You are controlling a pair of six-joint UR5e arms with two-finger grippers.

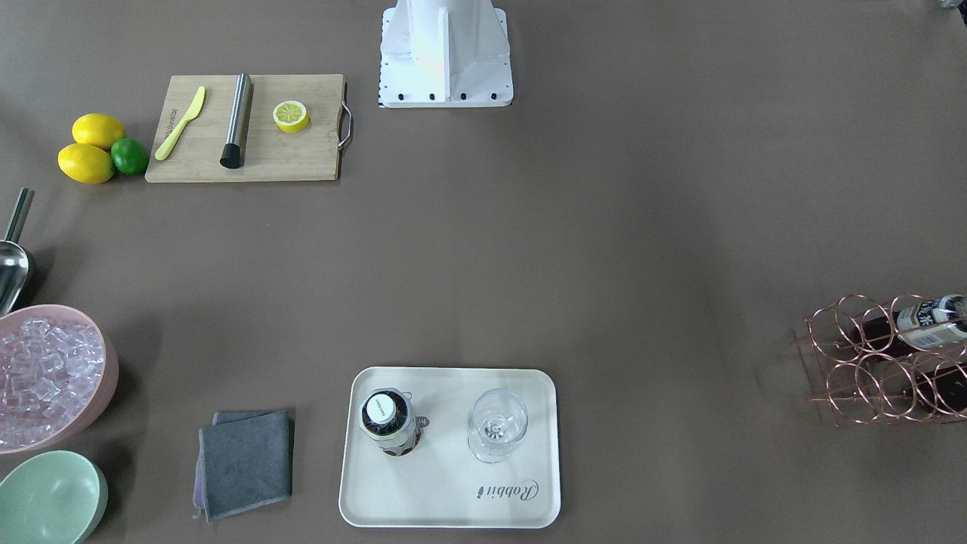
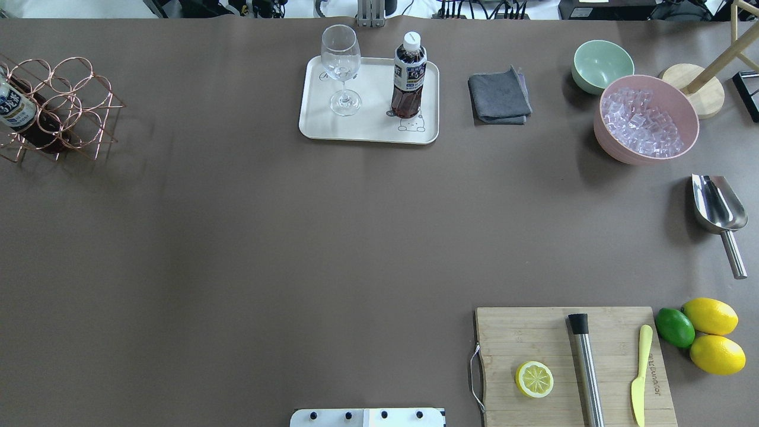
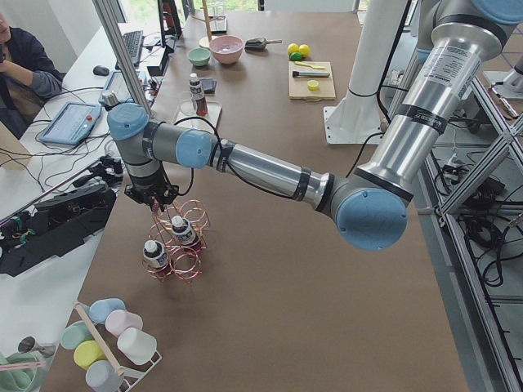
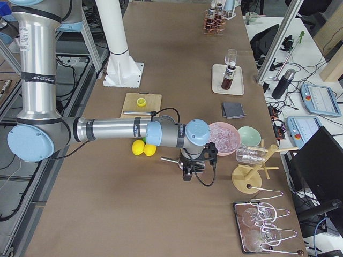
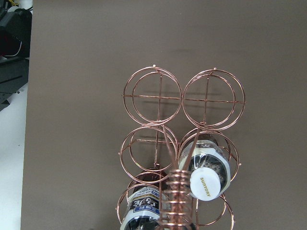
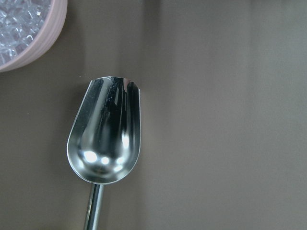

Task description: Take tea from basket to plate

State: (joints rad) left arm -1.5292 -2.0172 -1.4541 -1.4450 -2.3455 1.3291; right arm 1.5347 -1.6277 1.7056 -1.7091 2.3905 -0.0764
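Left wrist-mounted view: the white-capped clear plastic bottle of dark tea (image 5: 206,184) sits in the rose-gold wire ring basket (image 5: 160,97) directly below the left pincer (image 3: 157,202), long axis tilted, cap up toward it. Whether that pincer is open cannot be told.

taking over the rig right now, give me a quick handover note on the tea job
Grippers: left gripper hangs over the rack; right gripper hangs over the scoop by the ice bowl. Open or shut cannot be told for the left; the right is wide open.
Things: one tea bottle stands upright on the tray beside the glass. Two more bottles stand in the rack.
Done: one tea is on the tray.
Left: probably nothing, unless the other two are wanted as well.
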